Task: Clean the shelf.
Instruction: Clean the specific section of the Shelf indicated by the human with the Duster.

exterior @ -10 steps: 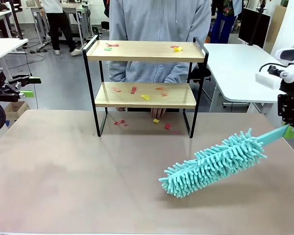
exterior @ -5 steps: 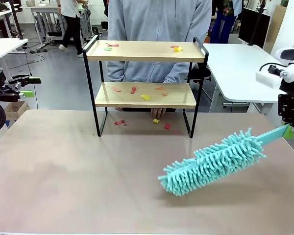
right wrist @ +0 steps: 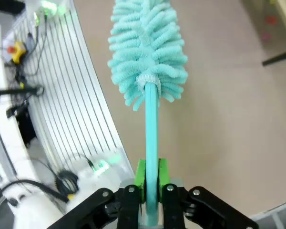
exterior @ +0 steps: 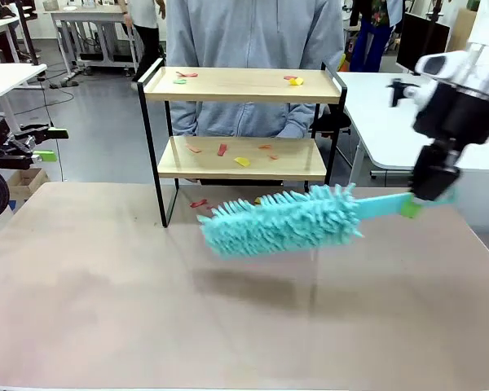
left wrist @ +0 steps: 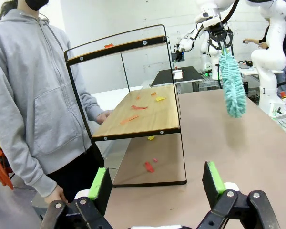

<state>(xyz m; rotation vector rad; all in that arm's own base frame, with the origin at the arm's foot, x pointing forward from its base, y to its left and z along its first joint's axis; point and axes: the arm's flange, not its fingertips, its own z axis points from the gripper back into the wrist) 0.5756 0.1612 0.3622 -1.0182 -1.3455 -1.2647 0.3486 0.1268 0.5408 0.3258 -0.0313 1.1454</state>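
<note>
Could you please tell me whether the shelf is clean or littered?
Littered: coloured scraps lie on both tiers of the shelf and on the table beneath.

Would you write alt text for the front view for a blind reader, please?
The robot's right hand holds a teal duster by its handle above the table, in front of the shelf, whose two boards carry coloured scraps. A person in grey stands behind it.
</note>
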